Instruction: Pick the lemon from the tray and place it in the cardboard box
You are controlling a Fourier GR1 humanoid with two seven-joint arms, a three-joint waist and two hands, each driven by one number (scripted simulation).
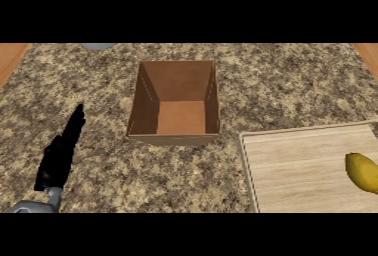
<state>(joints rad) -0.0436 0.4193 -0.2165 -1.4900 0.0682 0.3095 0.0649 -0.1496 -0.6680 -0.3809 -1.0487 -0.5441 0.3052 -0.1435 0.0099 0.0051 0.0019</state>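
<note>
Yellow oval lemon at pale wooden tray's right edge, long axis fwd-back; open brown cardboard box up-left; black left hand fingers straight, near left side; right hand unseen.

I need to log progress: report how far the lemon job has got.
Nothing looks done yet: the cardboard box stands open with nothing in it. The lemon lies on the tray, at its right side, untouched. Nothing is in hand: the left hand is open with straight fingers over the counter, left of the box; the right hand is out of view. Left: the grasp, lift, carry and drop into the box.
</note>
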